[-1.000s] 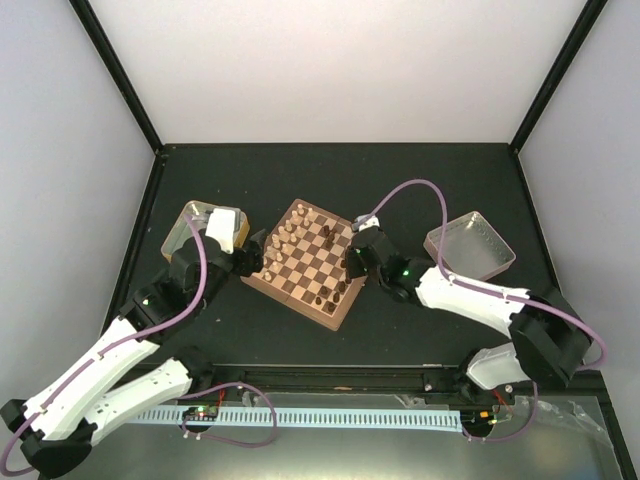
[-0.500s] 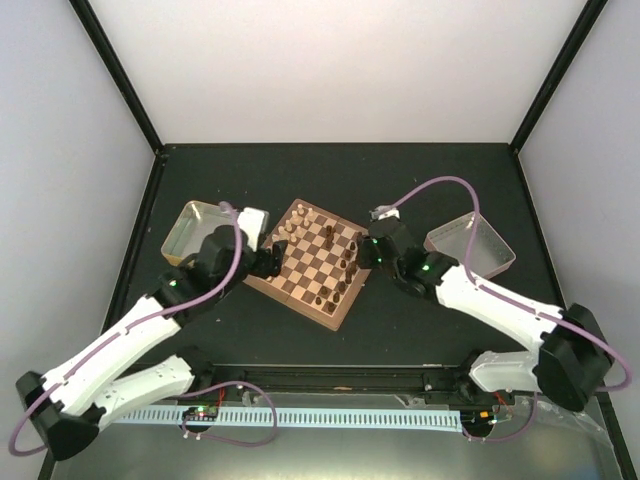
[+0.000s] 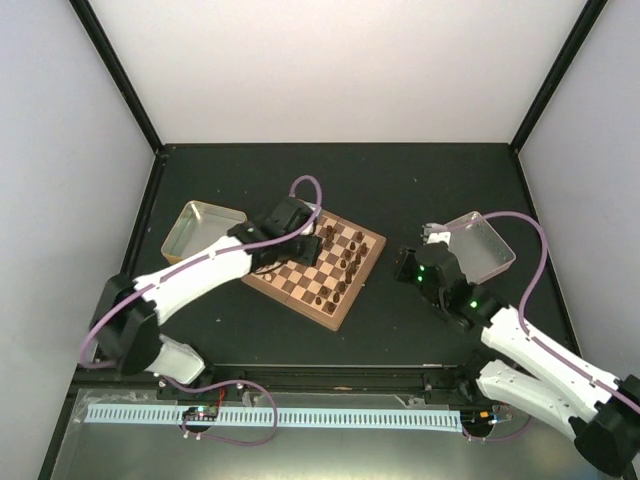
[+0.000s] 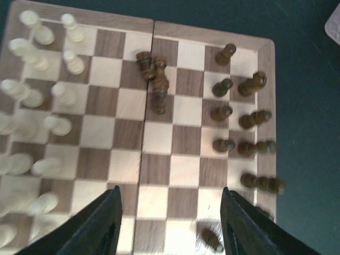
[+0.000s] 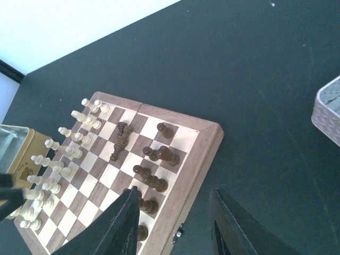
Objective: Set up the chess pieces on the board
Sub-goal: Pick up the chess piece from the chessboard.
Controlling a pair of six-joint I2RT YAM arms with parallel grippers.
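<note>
The chess pieces (image 4: 223,87) are all on the board (image 3: 290,303), which lies turned at an angle in the middle of my dark bench (image 3: 420,180). The pale set (image 4: 66,95) stands in two rows along one edge. The dark set (image 4: 247,121) stands in two looser rows along the opposite edge. Two dark men (image 4: 154,74) lie tipped over, touching each other, on the squares between the two sets.

My left hand (image 4: 170,207) hangs over the board with its fingers spread and nothing between them. My right hand (image 5: 174,212) is off the board, over bare bench between it and the right metal tray (image 3: 475,245), also spread and holding nothing. A second tray (image 3: 200,228) sits just left of the board.
</note>
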